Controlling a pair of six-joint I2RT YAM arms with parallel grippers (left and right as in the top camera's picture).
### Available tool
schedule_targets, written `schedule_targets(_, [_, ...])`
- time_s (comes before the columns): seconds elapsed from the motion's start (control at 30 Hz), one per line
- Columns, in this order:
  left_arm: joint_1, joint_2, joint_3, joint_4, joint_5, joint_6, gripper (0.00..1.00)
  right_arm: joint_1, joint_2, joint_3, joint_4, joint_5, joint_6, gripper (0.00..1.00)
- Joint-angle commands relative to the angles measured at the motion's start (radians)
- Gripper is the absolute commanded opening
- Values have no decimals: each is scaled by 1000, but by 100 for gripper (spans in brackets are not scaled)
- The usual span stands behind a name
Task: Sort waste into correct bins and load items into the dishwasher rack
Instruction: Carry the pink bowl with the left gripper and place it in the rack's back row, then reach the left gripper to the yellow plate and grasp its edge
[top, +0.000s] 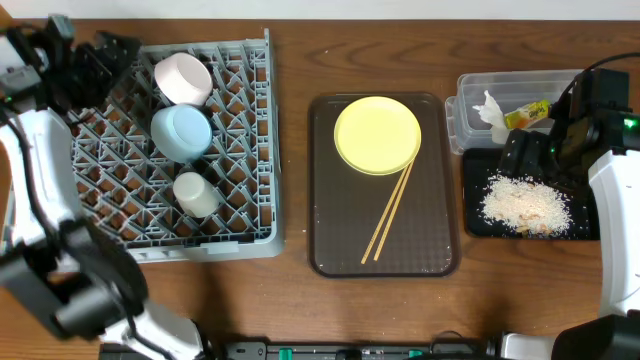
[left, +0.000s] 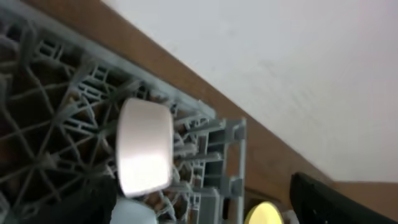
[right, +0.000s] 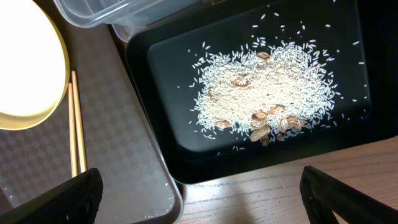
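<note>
The grey dishwasher rack (top: 240, 150) at left holds the pinkish-white bowl (top: 182, 78), the light blue bowl (top: 181, 132) and the small white cup (top: 196, 194). The yellow plate (top: 377, 135) and the chopsticks (top: 390, 213) lie on the brown serving tray. The clear tub (top: 468, 100) holds the tissue (top: 490, 115) and the yellow-green wrapper (top: 527, 114). Rice scraps (top: 525, 205) lie in the black tray (top: 585, 228). My left gripper (top: 105, 55) is open and empty over the rack's far left corner. My right gripper (top: 528, 152) is open and empty above the black tray (right: 161, 124).
The brown serving tray (top: 335, 245) sits between the rack and the bins. In the right wrist view its edge (right: 143, 162) touches the black tray, with bare wooden table (right: 261, 199) in front. The left wrist view shows the rack's wall (left: 239, 149) and the pinkish-white bowl (left: 144, 146).
</note>
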Motion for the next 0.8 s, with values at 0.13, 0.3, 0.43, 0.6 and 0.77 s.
schedule_targets(0.13, [-261, -119, 6, -208, -344, 166, 92, -5, 0, 2, 14, -9, -1, 99])
schedule_targets(0.3, [-474, -104, 5, -280, -453, 200, 93, -5, 0, 2, 21, -26, -2, 99])
schedule_targets(0.43, [-642, -85, 5, -292, -608, 203, 93, -5, 0, 2, 34, -72, -31, 99])
schedule_targets(0.6, [-820, -47, 5, -267, -645, 204, 93, -5, 0, 2, 37, -72, -30, 99])
schedule_targets(0.77, [-956, 39, 5, -176, -644, 219, 93, -5, 0, 2, 29, -60, -26, 97])
